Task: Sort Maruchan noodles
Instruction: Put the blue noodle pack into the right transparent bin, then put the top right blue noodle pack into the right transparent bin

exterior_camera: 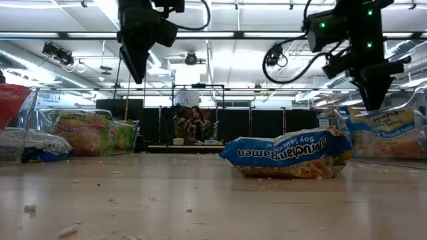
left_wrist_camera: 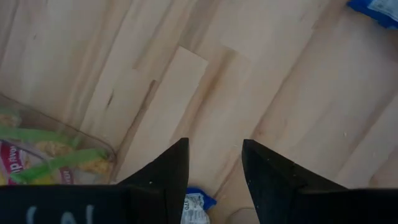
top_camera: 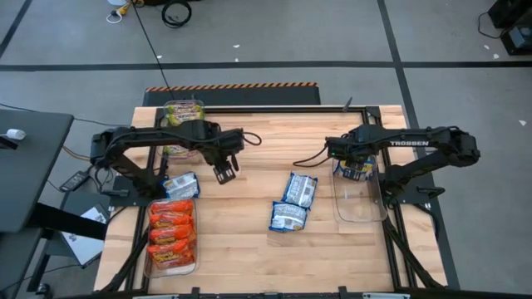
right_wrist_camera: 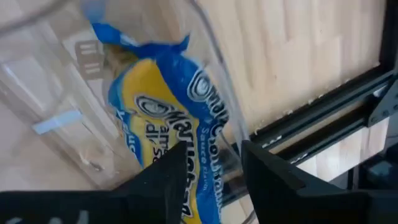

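Your right gripper (top_camera: 356, 169): over the far end of the right bin (top_camera: 360, 199), fingers apart, nothing between them. A blue packet (right_wrist_camera: 168, 118) lies inside that bin just beyond the fingertips.

Your left gripper (top_camera: 225, 172): above bare table (top_camera: 241, 241), right of the far-left bin (top_camera: 183, 112); fingers apart, holding nothing.

Blue packets loose on the table: two touching at centre (top_camera: 293, 202), one at left (top_camera: 180, 186) beside the near-left bin (top_camera: 171, 237).

Orange packets (top_camera: 170, 235): stacked in the near-left bin.

Green packet (top_camera: 184, 113): in the far-left bin.

Low view: crumbs (exterior_camera: 30, 208) on the wood.
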Tool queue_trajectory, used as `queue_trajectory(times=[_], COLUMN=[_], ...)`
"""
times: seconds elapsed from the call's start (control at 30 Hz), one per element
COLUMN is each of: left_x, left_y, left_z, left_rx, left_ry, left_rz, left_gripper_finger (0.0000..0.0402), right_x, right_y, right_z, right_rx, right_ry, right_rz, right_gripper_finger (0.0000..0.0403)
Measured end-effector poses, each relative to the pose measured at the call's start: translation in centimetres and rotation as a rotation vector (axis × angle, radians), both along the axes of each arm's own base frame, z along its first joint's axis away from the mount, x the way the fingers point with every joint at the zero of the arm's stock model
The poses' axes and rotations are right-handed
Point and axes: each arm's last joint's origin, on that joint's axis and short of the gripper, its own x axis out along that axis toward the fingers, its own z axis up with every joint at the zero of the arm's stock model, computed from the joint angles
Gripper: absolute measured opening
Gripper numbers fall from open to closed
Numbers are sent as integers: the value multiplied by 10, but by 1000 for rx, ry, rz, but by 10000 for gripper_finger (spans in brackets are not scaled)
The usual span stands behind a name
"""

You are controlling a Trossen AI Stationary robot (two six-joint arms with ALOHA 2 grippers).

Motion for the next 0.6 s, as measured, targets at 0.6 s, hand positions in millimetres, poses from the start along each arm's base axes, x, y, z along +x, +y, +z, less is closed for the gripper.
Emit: queue_trajectory(times=[0.6], left_x=[41], left_y=[-78], left_z=[-4], left_rx=[-13], left_ry=[-449], left_rz=[-145], left_gripper_finger=[153], right_x=[79], right_y=[74], right_z=[61], right_rx=[208], right_ry=[-481], right_rz=[124], right_gripper_finger=[158])
